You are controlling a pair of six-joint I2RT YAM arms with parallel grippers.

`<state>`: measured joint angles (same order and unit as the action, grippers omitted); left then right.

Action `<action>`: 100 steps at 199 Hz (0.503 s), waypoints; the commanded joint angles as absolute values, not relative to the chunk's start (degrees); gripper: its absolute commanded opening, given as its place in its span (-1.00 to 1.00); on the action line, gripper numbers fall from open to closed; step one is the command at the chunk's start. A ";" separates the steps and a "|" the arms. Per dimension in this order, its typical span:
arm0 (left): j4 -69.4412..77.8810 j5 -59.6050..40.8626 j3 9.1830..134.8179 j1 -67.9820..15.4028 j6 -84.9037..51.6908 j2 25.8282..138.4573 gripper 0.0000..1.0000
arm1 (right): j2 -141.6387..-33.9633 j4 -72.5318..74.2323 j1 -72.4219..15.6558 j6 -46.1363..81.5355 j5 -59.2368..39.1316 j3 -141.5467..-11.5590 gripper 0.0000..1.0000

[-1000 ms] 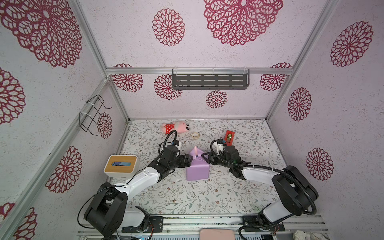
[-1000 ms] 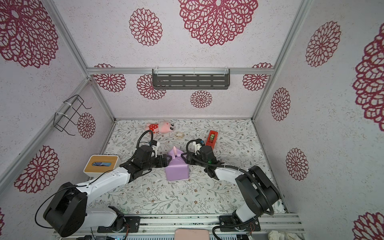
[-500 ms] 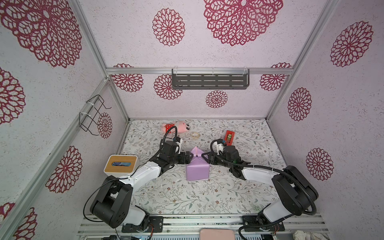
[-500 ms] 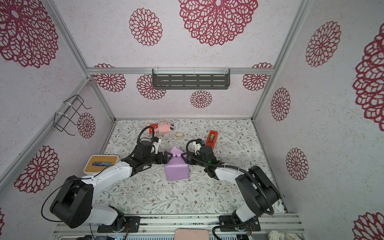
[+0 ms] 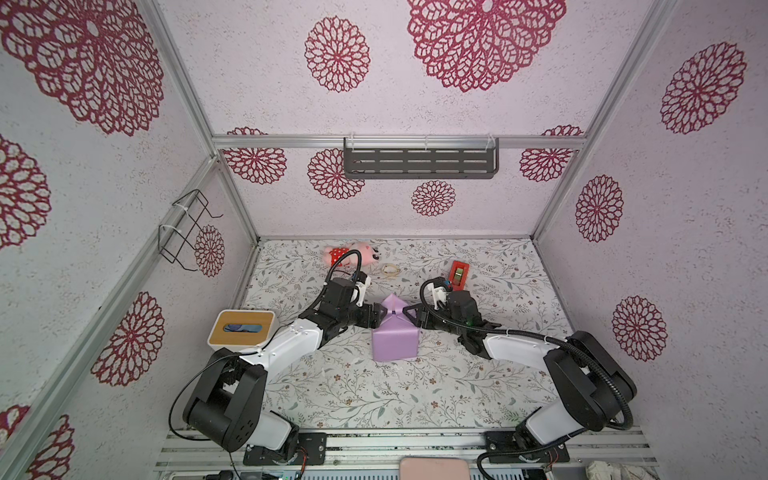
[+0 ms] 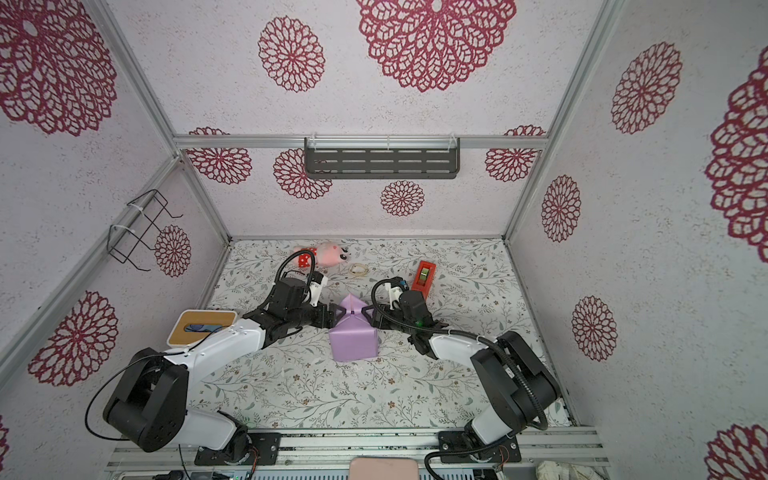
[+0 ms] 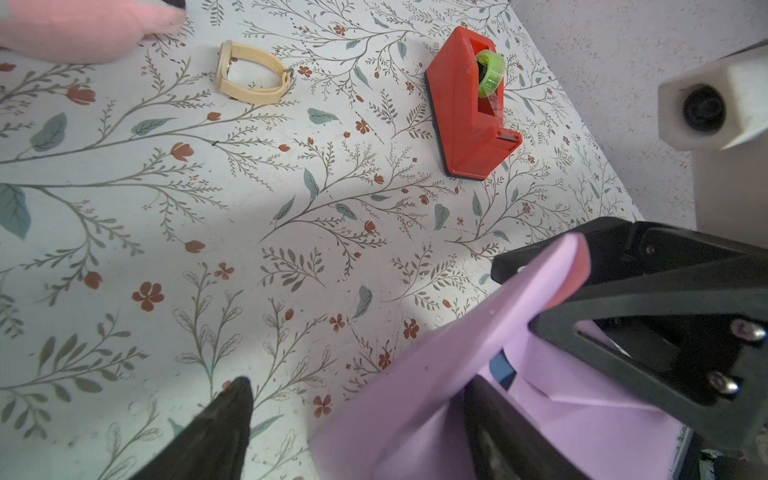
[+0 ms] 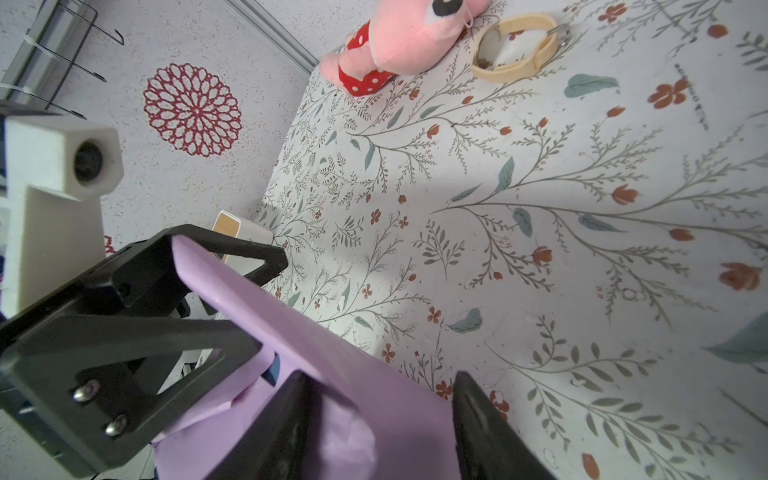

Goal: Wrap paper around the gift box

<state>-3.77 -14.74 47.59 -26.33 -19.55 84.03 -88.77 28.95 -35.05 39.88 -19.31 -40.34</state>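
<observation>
The gift box [image 5: 395, 343] [image 6: 353, 340] sits mid-table, covered in the lilac paper; only a small navy sliver [image 7: 500, 370] [image 8: 272, 372] shows at its far end. There a triangular paper flap [image 5: 392, 302] [image 6: 351, 301] stands upright. My left gripper [image 5: 376, 318] [image 6: 334, 316] [image 7: 359, 390] is open at the flap's left edge, with the paper between its fingers. My right gripper [image 5: 409, 313] [image 6: 368, 312] [image 8: 380, 380] faces it from the right. Its fingers stand apart around the flap's other edge.
A red tape dispenser [image 5: 458, 275] [image 7: 469, 108] lies behind the right gripper. A beige strap loop [image 5: 390, 269] [image 8: 515, 45] and a pink plush toy [image 5: 353, 254] lie near the back wall. A wood-topped tissue box [image 5: 241, 328] stands at the left. A pink pad [image 5: 434, 469] rests on the front rail.
My left arm has shifted a little, its wrist swinging toward the back; its gripper stays at the flap. The right arm and the wrapped box have not moved.
</observation>
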 commanded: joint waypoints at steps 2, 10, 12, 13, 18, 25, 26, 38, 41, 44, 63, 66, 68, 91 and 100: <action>-3.91 -15.61 47.19 -25.67 -16.93 83.37 0.64 | -89.65 23.72 -35.64 36.79 -20.46 -40.97 0.13; -2.91 -15.87 46.49 -25.66 -17.45 83.08 0.64 | -89.59 23.31 -35.60 36.66 -20.44 -41.26 0.13; -2.59 -15.83 46.32 -25.66 -17.61 83.02 0.64 | -89.57 23.25 -35.60 36.67 -20.47 -41.30 0.13; -2.48 -15.83 46.23 -25.66 -17.73 82.99 0.65 | -89.56 23.23 -35.60 36.62 -20.47 -41.26 0.13; -2.02 -15.85 45.79 -25.73 -17.96 82.84 0.64 | -89.48 23.17 -35.60 36.58 -20.39 -41.44 0.13; -1.28 -15.99 45.16 -25.69 -18.25 82.71 0.65 | -89.40 22.88 -35.60 36.52 -20.43 -41.63 0.13; -1.12 -16.04 45.08 -25.68 -18.27 82.66 0.65 | -89.39 22.82 -35.60 36.50 -20.45 -41.69 0.13; 0.35 -16.34 43.91 -25.66 -18.96 82.38 0.65 | -89.14 22.51 -35.62 36.36 -20.55 -42.08 0.14; 0.74 -16.49 43.67 -25.71 -19.14 82.33 0.65 | -89.06 22.46 -35.61 36.34 -20.59 -42.16 0.14; 1.04 -16.71 43.42 -25.67 -19.22 82.27 0.65 | -89.03 22.48 -35.60 36.26 -20.72 -42.23 0.14; 1.58 -17.31 42.98 -25.67 -18.34 81.84 0.64 | -88.78 20.96 -35.60 35.19 -21.00 -42.53 0.14; 1.51 -17.31 42.98 -25.71 -17.98 81.75 0.63 | -88.73 20.74 -35.60 34.98 -21.01 -42.44 0.14; 1.45 -17.38 42.98 -25.68 -17.77 81.70 0.63 | -88.69 20.50 -35.60 34.83 -21.07 -42.45 0.14; 1.49 -18.36 42.54 -25.66 -13.68 81.21 0.62 | -87.90 18.00 -35.60 32.41 -21.22 -42.44 0.14; 1.54 -19.19 42.53 -25.67 -11.73 81.19 0.62 | -87.59 17.19 -35.60 31.46 -21.21 -42.41 0.14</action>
<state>1.83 -16.62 43.51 -25.93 -18.02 82.43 -88.55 24.77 -35.03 36.05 -20.18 -42.24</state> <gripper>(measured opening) 0.812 0.569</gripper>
